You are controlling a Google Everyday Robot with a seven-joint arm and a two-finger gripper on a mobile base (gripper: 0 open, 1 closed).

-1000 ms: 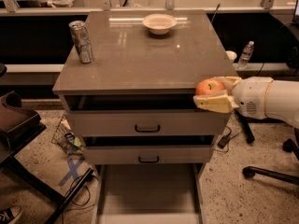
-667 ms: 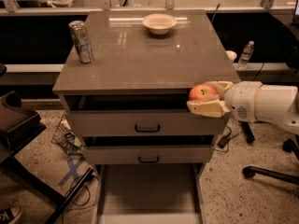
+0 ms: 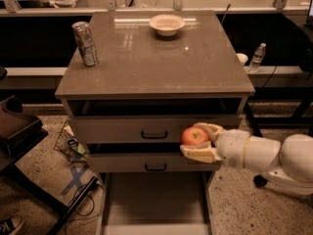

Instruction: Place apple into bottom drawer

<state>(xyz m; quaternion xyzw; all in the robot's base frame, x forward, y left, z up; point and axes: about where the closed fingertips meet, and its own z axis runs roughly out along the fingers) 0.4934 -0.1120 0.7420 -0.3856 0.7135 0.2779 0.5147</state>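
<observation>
Apple (image 3: 194, 136) clamped snug in the gripper (image 3: 192, 140), hanging below the surface's (image 3: 146, 62) front edge toward the right corner, over the open bottom drawer (image 3: 156, 199), so pickup done, lowering and release to come.

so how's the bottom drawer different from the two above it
The bottom drawer is pulled far out, its bare floor showing; the top drawer and middle drawer show only fronts. Their fronts carry black handles; the bottom drawer's is out of view. All share one cabinet. The gripper holds the apple before the top drawer.
</observation>
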